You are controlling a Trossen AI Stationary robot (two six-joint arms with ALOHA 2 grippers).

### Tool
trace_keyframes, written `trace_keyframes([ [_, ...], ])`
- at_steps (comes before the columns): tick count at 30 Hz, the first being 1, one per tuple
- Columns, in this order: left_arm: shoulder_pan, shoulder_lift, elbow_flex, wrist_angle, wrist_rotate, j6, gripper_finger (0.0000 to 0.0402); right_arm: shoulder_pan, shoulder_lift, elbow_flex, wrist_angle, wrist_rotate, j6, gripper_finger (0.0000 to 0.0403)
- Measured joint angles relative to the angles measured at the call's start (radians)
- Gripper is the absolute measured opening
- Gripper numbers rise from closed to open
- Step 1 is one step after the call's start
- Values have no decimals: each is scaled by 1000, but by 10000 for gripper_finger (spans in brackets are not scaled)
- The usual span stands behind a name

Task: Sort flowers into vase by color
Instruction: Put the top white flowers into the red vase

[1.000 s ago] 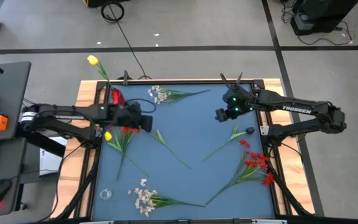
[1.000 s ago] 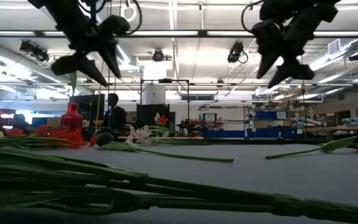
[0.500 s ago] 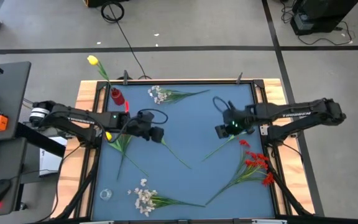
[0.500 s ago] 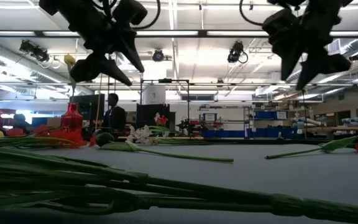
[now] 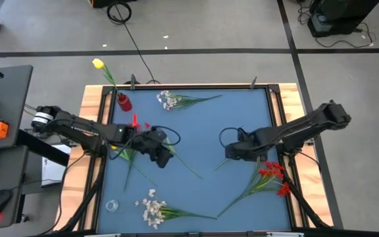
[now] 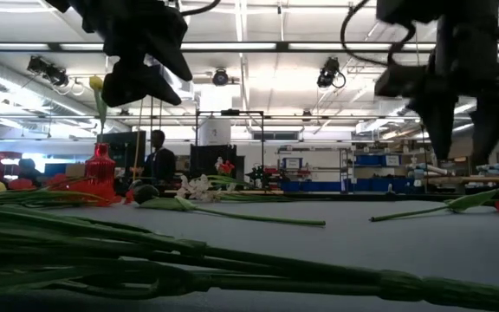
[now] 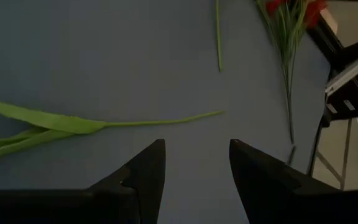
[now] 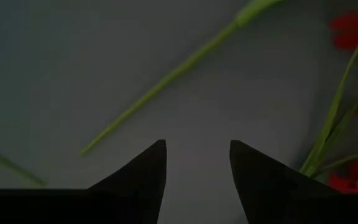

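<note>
A small red vase stands at the table's far left with a yellow tulip upright in it. White clusters lie at the far edge and the near edge. Red sprays lie at the right. My left gripper hovers open, slanting down, over a bare green stem in the middle of the mat. My right gripper points down, open, above another green stem beside the red sprays. Neither holds anything.
A second yellow tulip and a red spray lie partly under my left arm. A small clear ring sits at the near left corner. The blue mat has wooden edges and a frame around it. A person stands far behind the table.
My left gripper has gone from beside the vase toward the table's middle and near edge, rolling a little. My right gripper has swung from the far right toward the near edge, sunk lower, rolled and tipped to point down over the stem. No flower has moved.
</note>
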Motion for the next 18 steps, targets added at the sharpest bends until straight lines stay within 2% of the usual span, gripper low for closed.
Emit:
trace_keyframes([
  [5, -18, -3, 0, -6, 1, -4, 183, -1, 90, 0, 25, -35, 57, 185],
  [11, -45, -3, 0, -73, 45, -39, 183, 4, 108, 0, 84, -38, 62, 185],
  [18, -106, -72, 0, -284, 16, -132, 183, 47, 91, 0, 95, -102, 21, 185],
])
